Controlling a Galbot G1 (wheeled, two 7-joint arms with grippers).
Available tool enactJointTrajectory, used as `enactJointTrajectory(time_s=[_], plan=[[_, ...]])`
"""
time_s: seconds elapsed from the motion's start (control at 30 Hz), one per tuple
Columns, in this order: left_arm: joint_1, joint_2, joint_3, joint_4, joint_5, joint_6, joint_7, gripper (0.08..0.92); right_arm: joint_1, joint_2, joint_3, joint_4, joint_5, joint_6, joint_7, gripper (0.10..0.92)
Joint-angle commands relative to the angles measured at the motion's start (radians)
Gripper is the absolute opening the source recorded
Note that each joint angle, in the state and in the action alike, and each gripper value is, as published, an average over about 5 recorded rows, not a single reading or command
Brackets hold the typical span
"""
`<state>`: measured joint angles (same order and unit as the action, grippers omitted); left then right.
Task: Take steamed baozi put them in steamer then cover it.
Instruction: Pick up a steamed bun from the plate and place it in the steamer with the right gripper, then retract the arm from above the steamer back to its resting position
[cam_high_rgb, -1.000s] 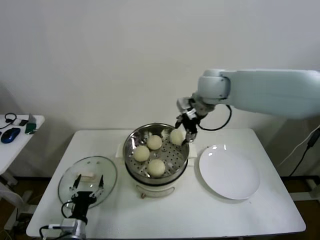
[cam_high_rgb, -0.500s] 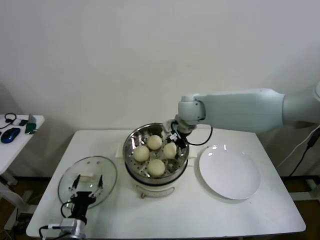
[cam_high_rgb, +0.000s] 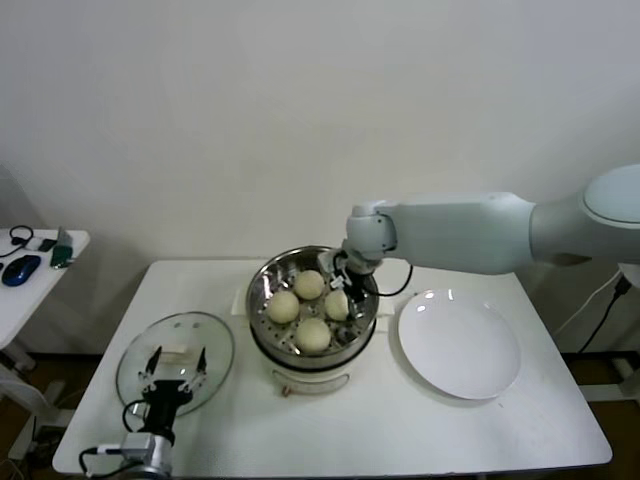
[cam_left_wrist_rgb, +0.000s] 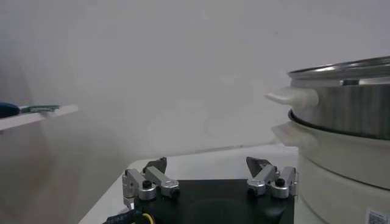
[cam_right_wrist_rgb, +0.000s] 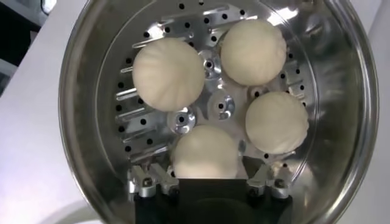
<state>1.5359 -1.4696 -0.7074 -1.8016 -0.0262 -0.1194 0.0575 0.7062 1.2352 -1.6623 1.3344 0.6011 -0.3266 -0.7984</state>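
Several cream-white steamed baozi (cam_high_rgb: 283, 306) lie in the shiny steamer (cam_high_rgb: 262, 285) on its cream pot base (cam_high_rgb: 300, 380). My right gripper (cam_high_rgb: 345, 295) reaches down inside the steamer's right side. In the right wrist view it (cam_right_wrist_rgb: 207, 173) stands open, its fingers (cam_right_wrist_rgb: 152, 179) spread on both sides of the nearest baozi (cam_right_wrist_rgb: 205, 152), which rests on the perforated floor beside the others (cam_right_wrist_rgb: 168, 73). The cover (cam_high_rgb: 205, 340), a glass lid with a cream handle, lies flat at front left. My left gripper (cam_high_rgb: 172, 372) hovers open just over it, holding nothing (cam_left_wrist_rgb: 207, 164).
A white plate (cam_high_rgb: 458, 345) with nothing on it lies right of the steamer. A side table with a blue mouse (cam_high_rgb: 20, 270) stands off to the far left. The steamer's side handle (cam_left_wrist_rgb: 292, 96) shows close by in the left wrist view.
My right arm swung down and left, carrying the baozi from above the rim onto the steamer's floor. Its jaws then spread apart. The left arm has not moved.
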Motion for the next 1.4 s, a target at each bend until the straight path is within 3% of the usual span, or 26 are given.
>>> enactJointTrajectory(time_s=[0.03, 0.2, 0.3, 0.6, 0.7, 1.07, 1.23, 1.4], plan=[[0.004, 0.005, -0.003, -0.004, -0.003, 0.001, -0.001, 0.823, 0.062, -0.031, 0.049, -0.022, 0.125, 0.029, -0.041, 0.82], [0.009, 0.006, -0.002, -0.009, -0.003, 0.001, -0.002, 0.823, 0.122, -0.124, 0.111, -0.015, 0.271, 0.035, -0.056, 0.823], [0.012, 0.006, -0.002, -0.013, -0.003, 0.002, -0.004, 0.823, 0.095, -0.207, 0.193, 0.003, 0.325, 0.004, 0.026, 0.823], [0.01, 0.019, -0.003, -0.014, -0.011, 0.014, -0.025, 0.823, -0.39, -0.405, 0.759, 0.066, 0.283, -0.053, 0.752, 0.823], [0.01, 0.028, -0.001, -0.014, -0.013, 0.012, -0.028, 0.823, -0.596, -0.454, 0.995, 0.121, 0.274, -0.066, 0.899, 0.823], [0.013, 0.069, 0.008, -0.013, 0.0, 0.0, -0.038, 0.823, -1.399, -0.671, 1.656, 0.341, 0.048, 0.133, 0.884, 0.823], [0.014, 0.08, 0.018, -0.011, 0.041, -0.02, -0.047, 0.823, -1.826, -0.547, 2.044, 0.361, -0.077, 0.269, 0.782, 0.823], [0.009, 0.088, 0.013, -0.008, 0.102, -0.031, -0.052, 0.823, -2.053, -0.386, 2.237, 0.349, -0.147, 0.429, 0.695, 0.823]])
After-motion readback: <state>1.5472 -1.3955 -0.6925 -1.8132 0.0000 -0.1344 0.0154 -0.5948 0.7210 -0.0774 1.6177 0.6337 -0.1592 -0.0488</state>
